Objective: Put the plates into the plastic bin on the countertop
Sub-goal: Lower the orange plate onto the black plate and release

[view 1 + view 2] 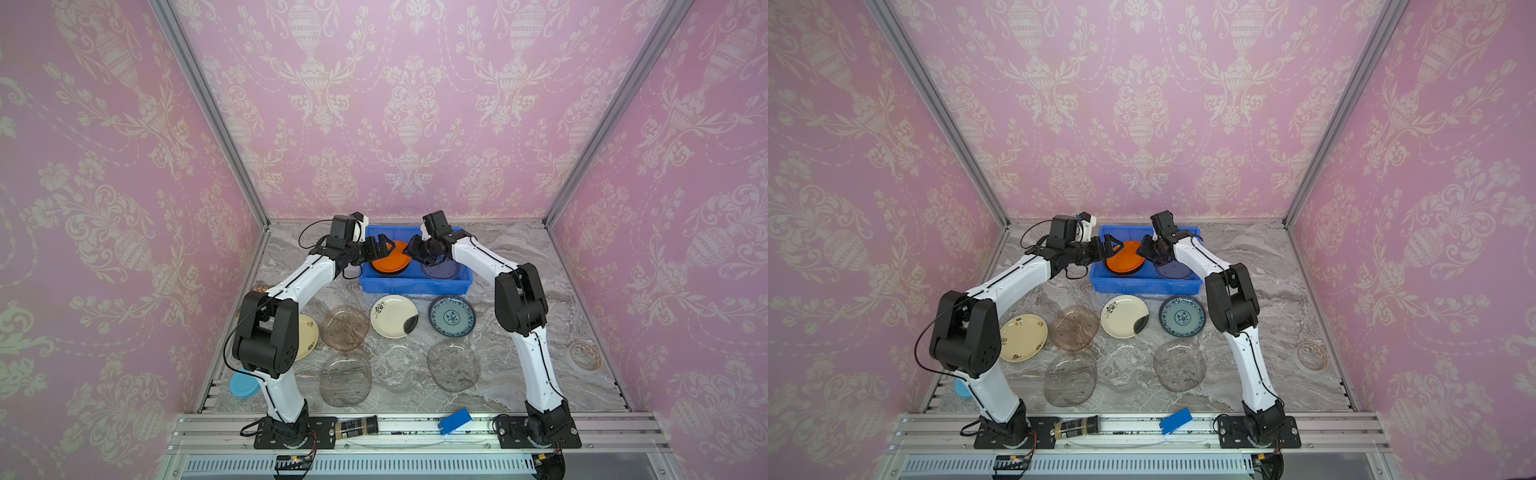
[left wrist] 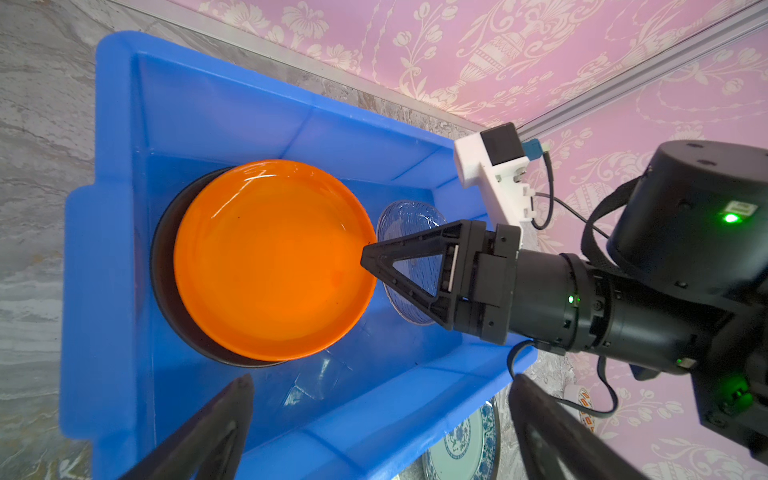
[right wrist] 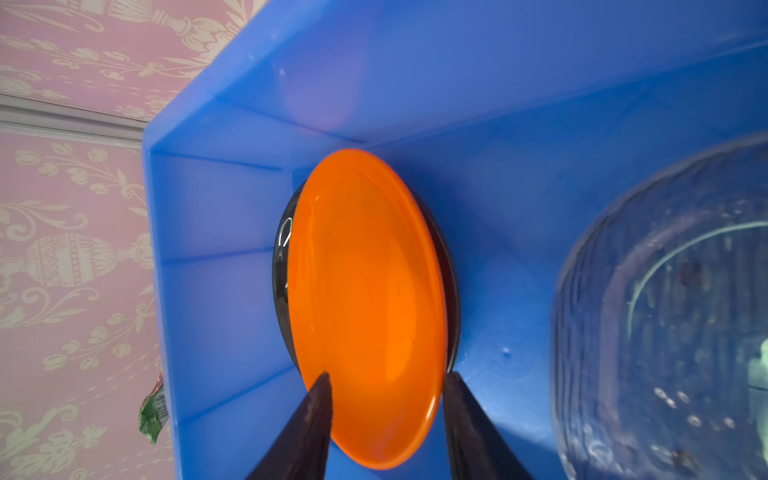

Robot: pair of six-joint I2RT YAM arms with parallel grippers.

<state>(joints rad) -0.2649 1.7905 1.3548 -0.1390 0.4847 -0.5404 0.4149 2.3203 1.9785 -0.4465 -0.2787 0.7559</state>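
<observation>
My left gripper (image 2: 380, 380) is hanging wide apart and empty, my right gripper (image 3: 386, 380) is straddling, unclenched, the orange plate (image 2: 270, 257), one of three lying in the plastic bin (image 1: 415, 284) at 12 o'clock of the countertop (image 1: 582, 291), and seven plates (image 1: 394, 316) are waiting at 6 o'clock of it.

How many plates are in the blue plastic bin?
3: a round orange plate stacked on a round black plate, and a clear glass plate beside them; others may be hidden underneath.
</observation>
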